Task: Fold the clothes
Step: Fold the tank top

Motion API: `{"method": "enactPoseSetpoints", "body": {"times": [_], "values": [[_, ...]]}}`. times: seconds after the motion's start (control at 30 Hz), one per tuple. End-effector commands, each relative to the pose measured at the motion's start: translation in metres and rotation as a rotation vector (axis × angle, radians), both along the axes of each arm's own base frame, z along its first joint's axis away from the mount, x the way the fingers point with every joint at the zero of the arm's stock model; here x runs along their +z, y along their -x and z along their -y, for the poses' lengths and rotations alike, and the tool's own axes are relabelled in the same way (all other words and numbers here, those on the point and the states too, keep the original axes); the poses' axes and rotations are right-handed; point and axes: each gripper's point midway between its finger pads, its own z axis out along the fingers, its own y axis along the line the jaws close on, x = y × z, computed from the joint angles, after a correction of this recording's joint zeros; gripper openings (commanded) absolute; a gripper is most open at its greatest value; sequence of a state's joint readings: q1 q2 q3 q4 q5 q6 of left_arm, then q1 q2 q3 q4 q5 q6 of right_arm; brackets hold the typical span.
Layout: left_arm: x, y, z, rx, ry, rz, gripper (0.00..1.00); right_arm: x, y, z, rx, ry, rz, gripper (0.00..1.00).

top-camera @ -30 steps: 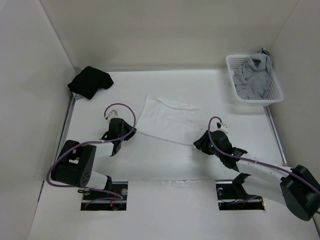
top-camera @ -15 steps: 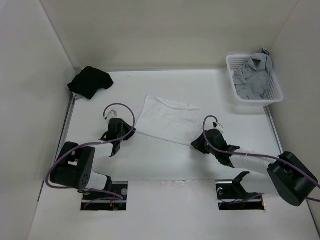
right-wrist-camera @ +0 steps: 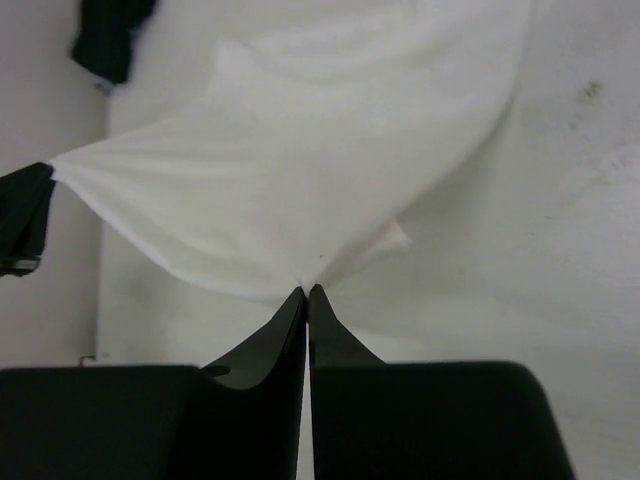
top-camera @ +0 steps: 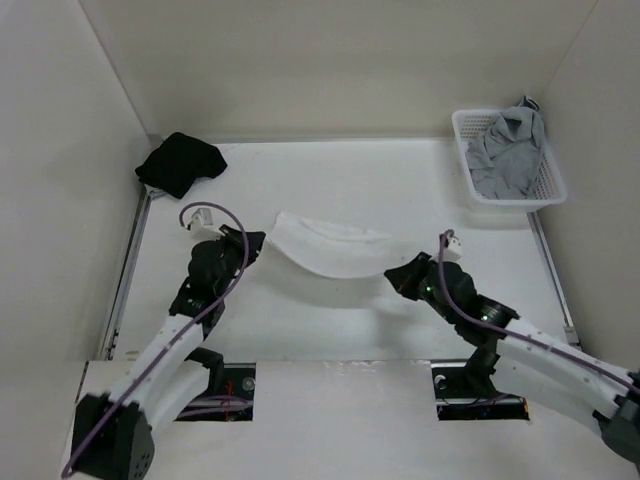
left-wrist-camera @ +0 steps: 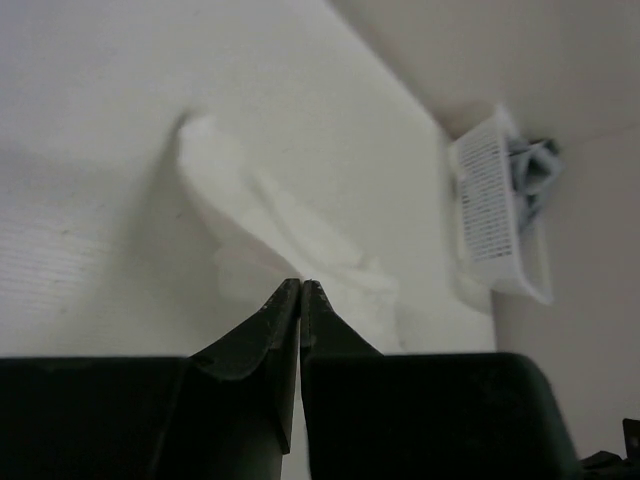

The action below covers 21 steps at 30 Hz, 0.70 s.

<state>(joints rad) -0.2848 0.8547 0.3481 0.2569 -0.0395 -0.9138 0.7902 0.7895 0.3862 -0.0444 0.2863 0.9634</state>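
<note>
The clothes [top-camera: 325, 250], a thin white top, hang stretched and sagging above the table between my two grippers. My left gripper [top-camera: 262, 241] is shut on the top's left corner. My right gripper [top-camera: 393, 272] is shut on its right corner. In the right wrist view the closed tips [right-wrist-camera: 306, 290] pinch the clothes [right-wrist-camera: 300, 170], which spread away toward the left gripper's dark body [right-wrist-camera: 25, 225]. In the left wrist view the closed tips [left-wrist-camera: 300, 284] meet the edge of the clothes [left-wrist-camera: 290, 235]. The straps do not show.
A black garment [top-camera: 181, 163] lies at the back left corner. A white plastic basket [top-camera: 462, 150] holding a grey garment [top-camera: 510, 152] stands at the back right. White walls close in the table on three sides.
Both grippers have closed on the top's near corners and lifted them. The top, flat a second ago, now hangs between them, its near edge drawn up and toward the back.
</note>
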Motion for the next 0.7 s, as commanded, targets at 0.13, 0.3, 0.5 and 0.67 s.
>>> {"method": "enactPoseSetpoints", "body": {"times": [0.13, 0.3, 0.5, 0.67], "values": [[0.148, 0.065, -0.009, -0.005, 0.083, 0.274, 0.00, 0.127, 0.054, 0.021, 0.091, 0.009, 0.190, 0.05], [0.171, 0.087, -0.008, -0.037, 0.108, 0.291, 0.00, 0.171, 0.080, 0.015, 0.174, -0.011, 0.234, 0.07], [0.119, 0.059, -0.009, 0.010, 0.033, 0.154, 0.01, 0.136, 0.041, 0.000, 0.163, 0.069, 0.206, 0.07], [0.069, -0.001, -0.018, 0.079, -0.013, 0.060, 0.01, 0.078, -0.033, 0.001, 0.138, 0.028, 0.123, 0.06]]}}
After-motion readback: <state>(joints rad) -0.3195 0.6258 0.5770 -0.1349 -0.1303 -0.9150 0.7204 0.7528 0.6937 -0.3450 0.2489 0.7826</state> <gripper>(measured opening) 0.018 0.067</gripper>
